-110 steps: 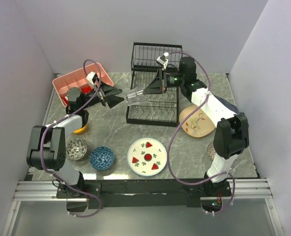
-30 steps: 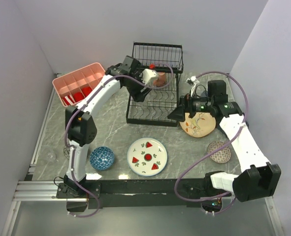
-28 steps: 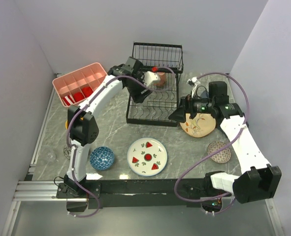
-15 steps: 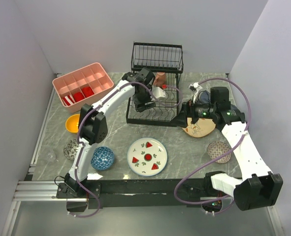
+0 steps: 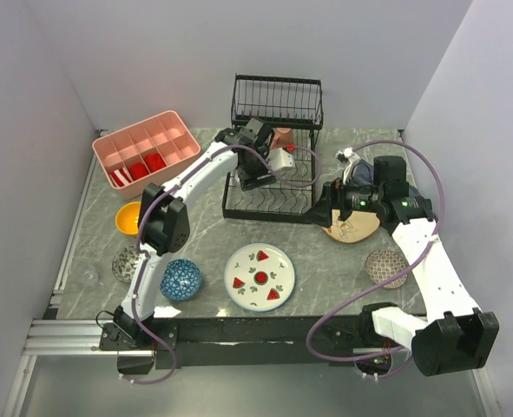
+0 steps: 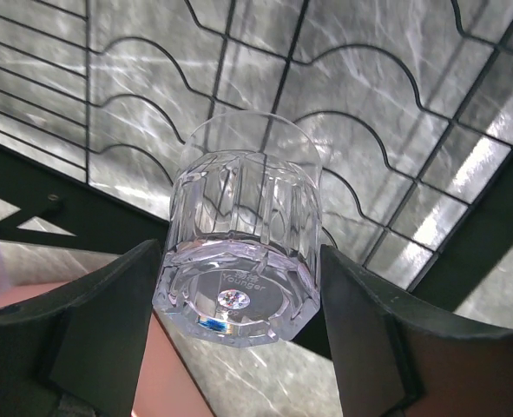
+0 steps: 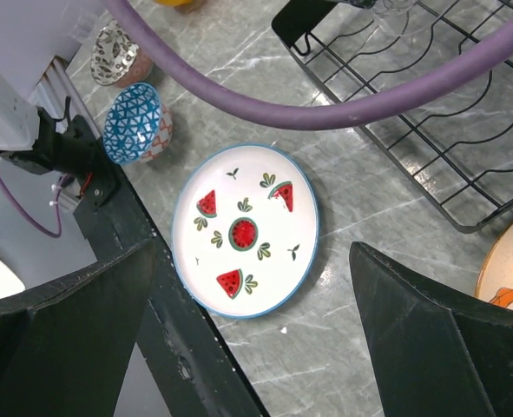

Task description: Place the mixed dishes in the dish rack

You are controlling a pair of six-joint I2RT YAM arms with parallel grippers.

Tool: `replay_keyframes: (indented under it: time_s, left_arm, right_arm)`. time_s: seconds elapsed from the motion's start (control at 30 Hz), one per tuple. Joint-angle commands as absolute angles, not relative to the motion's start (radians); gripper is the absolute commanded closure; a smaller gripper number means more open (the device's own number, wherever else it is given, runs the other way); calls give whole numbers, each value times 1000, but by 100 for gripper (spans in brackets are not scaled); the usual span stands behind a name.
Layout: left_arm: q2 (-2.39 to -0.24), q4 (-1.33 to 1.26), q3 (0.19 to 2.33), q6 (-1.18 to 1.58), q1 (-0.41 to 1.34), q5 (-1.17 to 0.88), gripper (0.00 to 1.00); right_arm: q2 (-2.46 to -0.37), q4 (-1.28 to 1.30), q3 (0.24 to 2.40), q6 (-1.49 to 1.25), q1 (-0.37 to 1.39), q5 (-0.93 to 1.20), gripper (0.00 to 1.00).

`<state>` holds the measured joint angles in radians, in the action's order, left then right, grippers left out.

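Note:
The clear glass (image 6: 243,217) hangs base toward the camera in the left wrist view, above the wavy wires of the dish rack (image 6: 386,130). My left gripper (image 6: 236,295) is shut on its sides, over the black dish rack (image 5: 269,214) beside the terracotta cup (image 5: 282,137). My right gripper (image 5: 323,207) stands open and empty at the rack's front right corner, by the bird plate. On the table lie the orange bowl (image 5: 129,217), grey bowl (image 5: 128,261), blue bowl (image 5: 180,278), watermelon plate (image 5: 259,276), bird plate (image 5: 353,226) and brown bowl (image 5: 386,268).
A pink compartmented tray (image 5: 147,148) with red items sits at the back left. White walls close in the left, back and right. The black front rail (image 5: 256,328) runs along the near edge.
My left arm has swung its wrist from the rack's back left toward the rack's middle, taking the glass and moving lower. My right arm has moved right and opened.

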<state>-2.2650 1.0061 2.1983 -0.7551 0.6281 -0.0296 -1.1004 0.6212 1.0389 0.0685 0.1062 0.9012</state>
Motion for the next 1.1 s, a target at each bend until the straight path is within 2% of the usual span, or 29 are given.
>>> replay_keyframes:
  time_s: [0.0, 0.1, 0.13, 0.23, 0.27, 0.37, 0.47, 0.6, 0.77, 0.8, 0.87, 0.9, 0.93, 1.0, 1.07]
  left_arm:
    - [-2143, 875, 2160, -744, 644, -48, 22]
    - [-2126, 851, 2120, -749, 646, -20, 16]
    - [-2123, 824, 2100, -744, 646, -12, 8]
    - [-2115, 775, 2062, -742, 646, -12, 7]
    - [-2115, 758, 2056, -736, 647, -5, 3]
    - [-2102, 707, 2068, -704, 647, -6, 1]
    - [-2042, 670, 2063, -704, 661, -3, 4]
    - [-1875, 655, 2019, -687, 672, -35, 3]
    - [-1517, 497, 1636, -518, 647, -118, 2]
    - [-1472, 458, 1517, -481, 643, -135, 2]
    - [-1339, 395, 1392, -326, 624, -115, 2]
    - [-1298, 341, 1276, -280, 617, -114, 3]
    - [-1263, 321, 1225, -162, 612, -71, 9]
    - [-1200, 310, 1114, -54, 562, -75, 20]
    - [-1177, 321, 1059, 89, 470, -127, 45]
  right_arm:
    - [-1069, 594, 1043, 64, 98, 887, 0]
    - [-1071, 589, 1049, 57, 98, 865, 0]
    - [-1069, 591, 1049, 57, 98, 864, 0]
    - [-1068, 581, 1045, 48, 98, 867, 0]
    - [-1069, 580, 1045, 46, 97, 868, 0]
    - [-1066, 591, 1052, 49, 97, 867, 0]
    - [-1057, 610, 1055, 67, 97, 853, 0]
    - [-1028, 617, 1045, 139, 101, 831, 0]
    - [-1070, 656, 1069, 253, 198, 744, 1]
    - [-1084, 658, 1077, 270, 222, 723, 4]
    - [-1130, 638, 1094, 317, 300, 614, 41]
    - [-1144, 624, 1098, 333, 328, 559, 68]
    - [-1169, 576, 1097, 340, 357, 501, 100]
    - [-1199, 545, 1095, 406, 449, 381, 100]
    - [-1242, 474, 1094, 484, 538, 309, 100]
